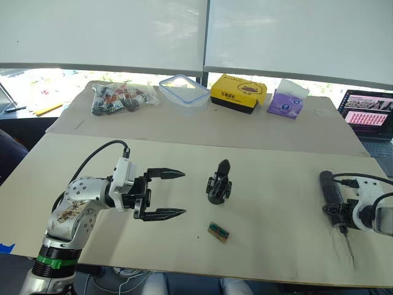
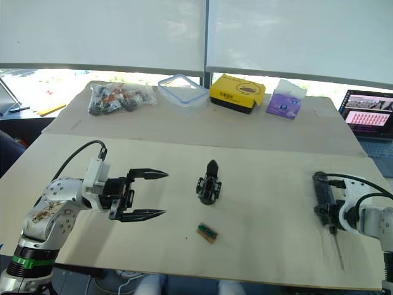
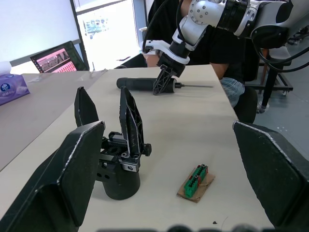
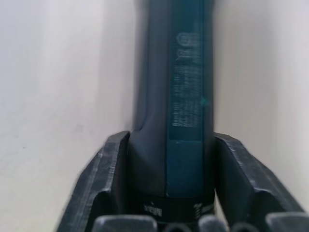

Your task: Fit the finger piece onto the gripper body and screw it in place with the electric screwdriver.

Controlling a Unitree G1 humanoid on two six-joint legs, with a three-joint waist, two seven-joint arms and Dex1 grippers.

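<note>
Surface: pale board, gripper body upright mid-way
Left end effector: spread wide, holding nothing
Right end effector: clamped around electric screwdriver lying flat

A black gripper body is seen on the pale beige table, with a small green-and-brown block just beside it. Beyond the gripper body, a yellow box, a purple tissue pack and a blue-rimmed clear container are noted. A black electric screwdriver with a dark teal label is noted well to the gripper body's right.
</note>
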